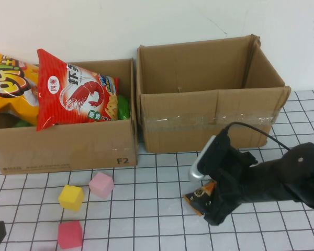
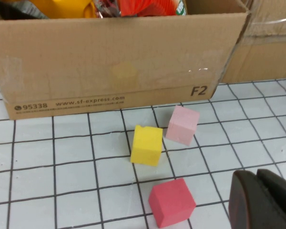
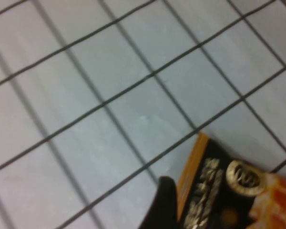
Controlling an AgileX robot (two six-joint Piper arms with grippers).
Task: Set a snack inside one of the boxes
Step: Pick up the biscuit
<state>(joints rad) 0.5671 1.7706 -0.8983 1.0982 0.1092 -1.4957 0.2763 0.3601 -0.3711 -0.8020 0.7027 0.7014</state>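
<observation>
Right gripper open at small black-and-orange snack packet low over white gridded table, in front of empty brown cardboard box. Left gripper parked at near-left edge, fingers together

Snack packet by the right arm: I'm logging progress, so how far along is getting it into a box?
Done: the right gripper is open and close to the small orange-and-black snack packet, low over the table. In hand: reaching to grip it. Left: closing on it, lifting it over and dropping it into a box; the right cardboard box is nearest and looks empty. The left gripper sits parked near the foam cubes.
</observation>
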